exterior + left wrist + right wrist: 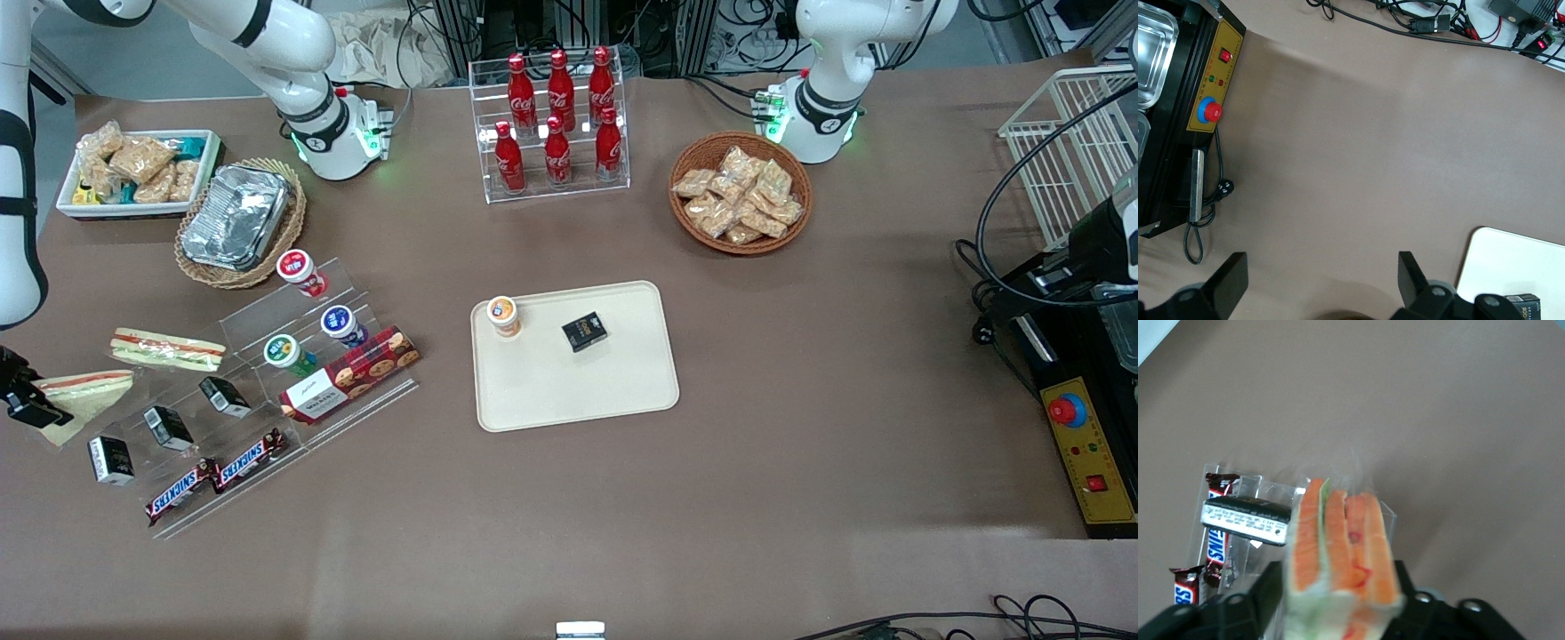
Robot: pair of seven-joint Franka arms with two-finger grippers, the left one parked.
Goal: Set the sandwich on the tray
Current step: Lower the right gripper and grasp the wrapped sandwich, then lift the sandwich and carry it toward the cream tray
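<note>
The sandwich (pixel 84 397), a clear-wrapped wedge with pale bread and a red stripe, is at the working arm's end of the table, nearer the front camera than a second wrapped sandwich (pixel 167 348). My gripper (pixel 37 405) is shut on the sandwich's end. In the right wrist view the sandwich (pixel 1341 547) sits between the two black fingers (pixel 1268 587) of the gripper (pixel 1341 603), cut edge facing the camera. The cream-beige tray (pixel 613 382) lies mid-table, well away toward the parked arm. It holds an orange-lidded cup (pixel 503 316) and a small black box (pixel 584 331).
A clear stepped stand (pixel 267 391) beside the sandwiches holds cups, a cookie box (pixel 351 373), Snickers bars (pixel 218 476) and black boxes. A foil tray (pixel 236 216) in a wicker basket, a white snack bin (pixel 138 173), a cola rack (pixel 556 124) and a snack basket (pixel 740 194) stand farther away.
</note>
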